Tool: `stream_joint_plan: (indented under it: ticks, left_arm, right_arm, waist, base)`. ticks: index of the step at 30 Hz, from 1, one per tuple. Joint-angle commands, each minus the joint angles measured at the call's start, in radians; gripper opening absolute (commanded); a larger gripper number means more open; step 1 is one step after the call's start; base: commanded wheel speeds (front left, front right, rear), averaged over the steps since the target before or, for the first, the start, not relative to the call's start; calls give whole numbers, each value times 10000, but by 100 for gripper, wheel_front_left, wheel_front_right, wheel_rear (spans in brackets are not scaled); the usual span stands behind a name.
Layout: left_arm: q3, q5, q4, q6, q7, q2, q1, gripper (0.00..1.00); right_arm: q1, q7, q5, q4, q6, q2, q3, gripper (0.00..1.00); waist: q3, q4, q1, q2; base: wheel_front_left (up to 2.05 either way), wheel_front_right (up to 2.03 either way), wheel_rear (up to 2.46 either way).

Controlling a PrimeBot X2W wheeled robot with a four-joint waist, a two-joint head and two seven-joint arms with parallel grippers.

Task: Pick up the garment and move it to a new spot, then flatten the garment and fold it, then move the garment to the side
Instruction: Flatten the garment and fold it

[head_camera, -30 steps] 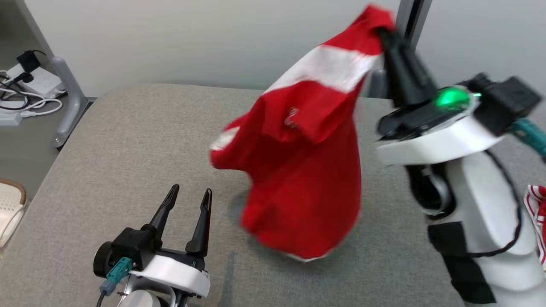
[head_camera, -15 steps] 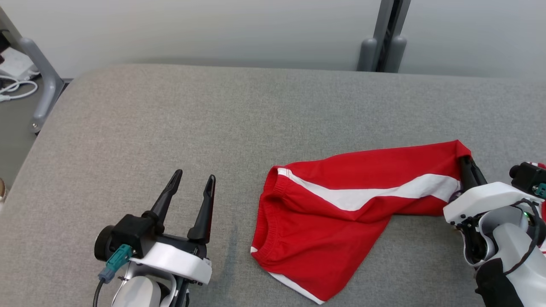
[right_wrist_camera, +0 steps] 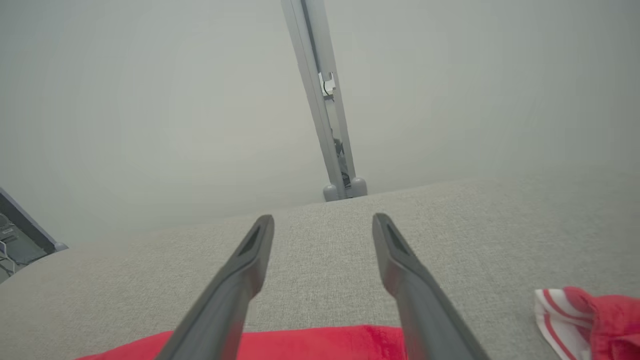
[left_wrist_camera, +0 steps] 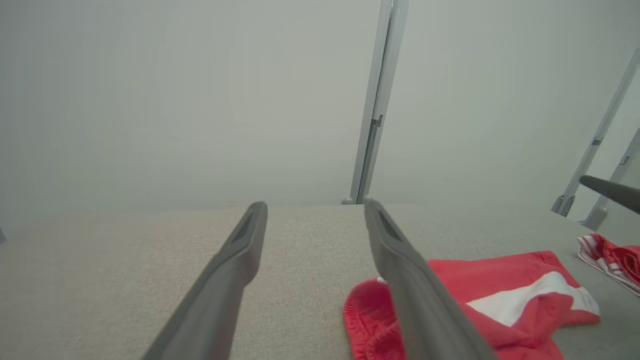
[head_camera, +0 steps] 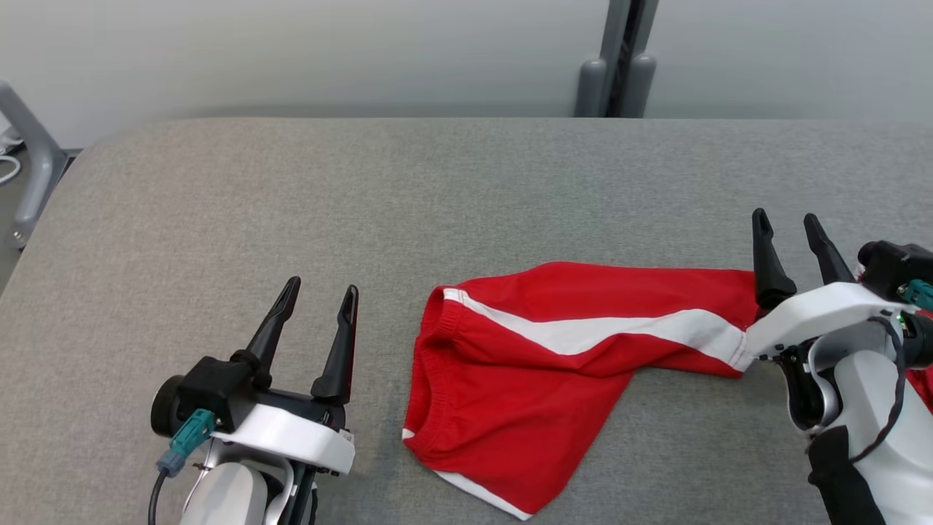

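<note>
**A:** Where is it lying?

**B:** I'm looking across the grey worktop (head_camera: 219,204). The red garment (head_camera: 525,379) is lying on it near the front edge, between my two arms (crumpled, with the white stripe twisting across it).

**A:** Is anything gripping it?

**B:** Nothing. My right end effector (head_camera: 786,216) is hovering spread at the leg's end, with nothing between its fingers. My left end effector (head_camera: 321,288) is waiting spread too, just beside the waistband. A small striped cloth (right_wrist_camera: 575,310) is lying further right.

**A:** How far along?

**B:** I'm judging the move to a new spot done. Flattening, folding and shifting it aside are all remaining.
</note>
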Motion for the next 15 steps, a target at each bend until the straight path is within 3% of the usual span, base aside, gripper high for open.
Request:
stream_joint_plan:
  ticks: [1, 11, 15]
  left_arm:
    - [48, -36, -61, 31, -33, 36, -81, 100]
    - [-67, -349, -348, 224, -34, 40, 116, 100]
    - [-56, -453, -395, 259, -34, 39, 258, 100]
  right_arm:
    - [284, -7, -87, -306, 0, -35, 21, 100]
    - [2833, -9, -1057, -3630, 0, 117, 334, 100]
    - [3621, -7, -1173, -4032, 0, 221, 341, 100]
  waist:
    - [-117, -129, 0, 0]
    - [-539, -591, 0, 0]
    - [-590, -718, 0, 0]
  base:
    - [0, 0, 0]
    - [0, 0, 0]
    - [0, 0, 0]
